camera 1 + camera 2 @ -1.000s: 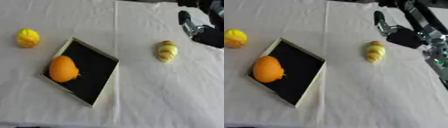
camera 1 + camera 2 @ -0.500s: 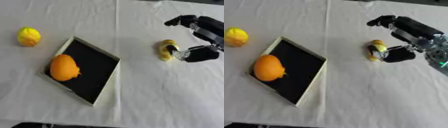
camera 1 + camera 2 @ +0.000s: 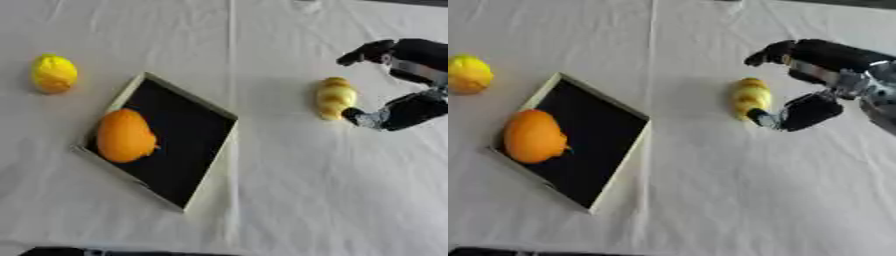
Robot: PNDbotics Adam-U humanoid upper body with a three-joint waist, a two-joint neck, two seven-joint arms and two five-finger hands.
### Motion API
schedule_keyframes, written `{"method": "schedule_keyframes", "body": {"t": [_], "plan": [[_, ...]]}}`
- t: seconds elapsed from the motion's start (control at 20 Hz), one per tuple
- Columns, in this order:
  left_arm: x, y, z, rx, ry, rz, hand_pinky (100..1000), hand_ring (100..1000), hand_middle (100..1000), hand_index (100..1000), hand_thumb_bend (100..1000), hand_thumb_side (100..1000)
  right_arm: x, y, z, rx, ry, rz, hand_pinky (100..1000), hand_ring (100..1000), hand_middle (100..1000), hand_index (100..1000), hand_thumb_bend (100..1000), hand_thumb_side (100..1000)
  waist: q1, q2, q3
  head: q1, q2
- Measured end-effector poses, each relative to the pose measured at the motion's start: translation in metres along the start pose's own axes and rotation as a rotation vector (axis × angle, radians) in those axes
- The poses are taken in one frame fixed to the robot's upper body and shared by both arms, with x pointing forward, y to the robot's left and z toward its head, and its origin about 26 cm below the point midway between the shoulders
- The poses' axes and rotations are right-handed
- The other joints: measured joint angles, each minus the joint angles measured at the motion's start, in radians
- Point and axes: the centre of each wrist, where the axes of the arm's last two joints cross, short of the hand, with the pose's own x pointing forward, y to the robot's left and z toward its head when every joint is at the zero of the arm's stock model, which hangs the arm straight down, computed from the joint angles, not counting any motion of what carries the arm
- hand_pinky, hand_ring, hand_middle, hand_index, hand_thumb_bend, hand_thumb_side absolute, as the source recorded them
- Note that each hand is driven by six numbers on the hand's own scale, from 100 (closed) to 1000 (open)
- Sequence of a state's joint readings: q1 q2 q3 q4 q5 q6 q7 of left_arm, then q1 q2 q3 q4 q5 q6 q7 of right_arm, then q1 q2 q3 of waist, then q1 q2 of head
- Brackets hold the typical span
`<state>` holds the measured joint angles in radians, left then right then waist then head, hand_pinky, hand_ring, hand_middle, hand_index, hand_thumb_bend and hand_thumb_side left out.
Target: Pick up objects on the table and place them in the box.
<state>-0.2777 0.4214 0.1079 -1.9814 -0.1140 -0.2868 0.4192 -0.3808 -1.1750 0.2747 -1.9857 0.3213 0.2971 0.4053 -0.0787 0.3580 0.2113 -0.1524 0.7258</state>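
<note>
Right hand point(image 3: 824, 75) comes in from the right, its fingers point(image 3: 765, 52) spread open around the pale yellow croissant point(image 3: 750, 98) on the white-covered desk point(image 3: 710, 190), with the thumb tip low beside the croissant's near end and the fingers above its far end; nothing is gripped. The box point(image 3: 214, 117), black inside, sits tilted at left of centre with an orange fruit point(image 3: 124, 136) inside it. A yellow lemon-like fruit point(image 3: 53, 74) lies well apart, at far left.
</note>
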Motion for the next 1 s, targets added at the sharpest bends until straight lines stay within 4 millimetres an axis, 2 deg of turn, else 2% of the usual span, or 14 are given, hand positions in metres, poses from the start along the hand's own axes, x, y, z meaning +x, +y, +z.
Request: {"method": "schedule_keyframes", "body": {"t": [0.45, 1.0], "plan": [[0.0, -0.002, 0.0, -0.007, 0.0, 0.006, 809, 830, 798, 865, 219, 388, 0.005, -0.009, -0.006, 0.001, 0.061, -0.024, 945, 917, 853, 942, 339, 402, 0.003, 0.007, 0.002, 0.0, -0.001], [0.0, -0.003, 0.0, -0.005, 0.004, 0.015, 809, 831, 799, 866, 210, 395, -0.02, 0.006, -0.034, 0.03, 0.148, -0.074, 941, 916, 851, 938, 364, 407, 0.002, 0.024, 0.008, -0.004, -0.005]]}}
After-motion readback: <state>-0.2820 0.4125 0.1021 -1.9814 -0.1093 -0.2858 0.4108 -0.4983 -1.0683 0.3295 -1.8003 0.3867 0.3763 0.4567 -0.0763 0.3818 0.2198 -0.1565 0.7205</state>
